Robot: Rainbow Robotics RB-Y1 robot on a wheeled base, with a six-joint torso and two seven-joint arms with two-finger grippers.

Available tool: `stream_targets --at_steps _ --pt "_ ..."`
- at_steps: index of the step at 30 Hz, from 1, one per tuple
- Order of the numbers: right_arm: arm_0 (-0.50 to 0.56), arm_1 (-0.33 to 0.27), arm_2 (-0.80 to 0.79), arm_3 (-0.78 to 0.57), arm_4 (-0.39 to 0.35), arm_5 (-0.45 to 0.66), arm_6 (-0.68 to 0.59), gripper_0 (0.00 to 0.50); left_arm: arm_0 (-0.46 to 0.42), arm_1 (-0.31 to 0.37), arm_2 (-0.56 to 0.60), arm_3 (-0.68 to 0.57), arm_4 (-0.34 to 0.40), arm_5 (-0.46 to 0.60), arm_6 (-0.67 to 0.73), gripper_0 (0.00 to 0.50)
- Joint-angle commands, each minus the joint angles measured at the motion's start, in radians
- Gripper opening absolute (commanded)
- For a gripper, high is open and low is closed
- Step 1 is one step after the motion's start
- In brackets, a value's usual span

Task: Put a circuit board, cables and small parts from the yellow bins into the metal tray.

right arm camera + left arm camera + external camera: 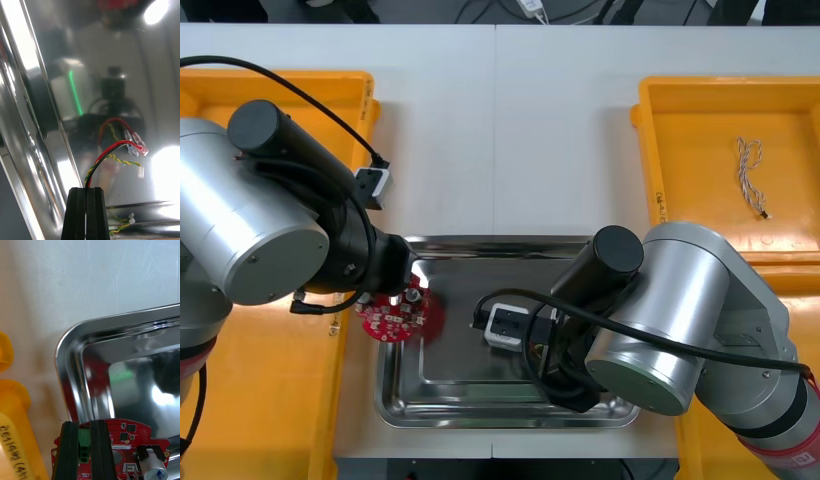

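Note:
A round red circuit board hangs over the left rim of the shiny metal tray. My left gripper is shut on the green connector at the edge of the circuit board, above the tray's corner. My right gripper is low inside the tray, shut on a red and yellow cable whose clear plug ends hang just above the tray floor. In the front view the right arm covers its gripper over the tray's right half.
Yellow bins flank the tray. The far right bin holds a twisted blue and white cable. The left bin's edge lies beside the left fingers. Bare table lies beyond the tray.

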Motion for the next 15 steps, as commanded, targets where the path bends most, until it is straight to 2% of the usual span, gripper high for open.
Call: stream_targets --at_steps 1,7,12,14,15 --pt "0.011 0.021 0.029 0.003 0.01 -0.022 0.02 0.0 -0.036 -0.042 -0.044 -0.042 -0.024 0.007 0.156 0.0" --pt "0.011 0.019 0.078 0.003 0.077 -0.045 0.011 0.0 -0.022 -0.068 -0.092 -0.042 -0.078 0.007 0.181 0.0" --pt "0.011 0.013 0.066 0.003 0.068 -0.045 0.01 0.001 0.001 -0.08 -0.118 -0.042 -0.113 0.007 0.19 0.0" --pt "0.011 0.01 0.06 0.003 0.066 -0.045 0.008 0.024 0.008 -0.084 -0.136 -0.042 -0.133 0.007 0.193 0.0" --pt "0.011 0.008 0.057 0.003 0.065 -0.045 0.008 0.06 0.013 -0.084 -0.141 -0.042 -0.135 0.007 0.194 0.0"
